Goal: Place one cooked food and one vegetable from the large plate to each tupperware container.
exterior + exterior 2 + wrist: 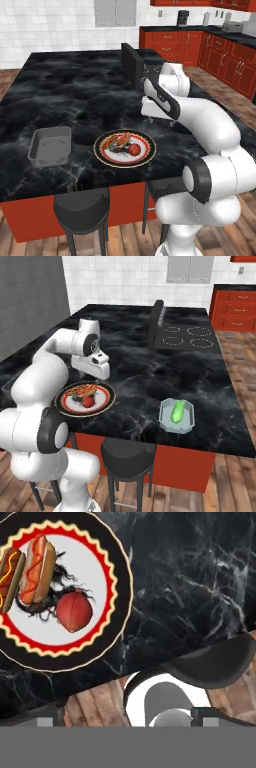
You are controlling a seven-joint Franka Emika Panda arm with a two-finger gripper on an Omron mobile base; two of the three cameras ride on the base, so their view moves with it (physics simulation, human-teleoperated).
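Observation:
The large plate (102, 155) (108, 401) (119, 587) lies near the front edge of the black counter. On it are two hot dogs (37, 567) (120, 139) (84, 389), a round red vegetable (74, 610) (134, 149) (88, 401) and a dark printed design. The grey tupperware container (50, 146) sits left of the plate and holds nothing. The pale greenish container (176, 423) stands far to the right with a green vegetable (177, 411) inside. My gripper (161, 121) (92, 377) (127, 717) hovers open above the counter, just beside the plate, holding nothing.
A cooktop (190, 336) with a dark raised back panel (132, 65) sits at the counter's far side. Black stools (82, 207) (127, 453) stand under the front edge. Red cabinets (220, 55) line the back right.

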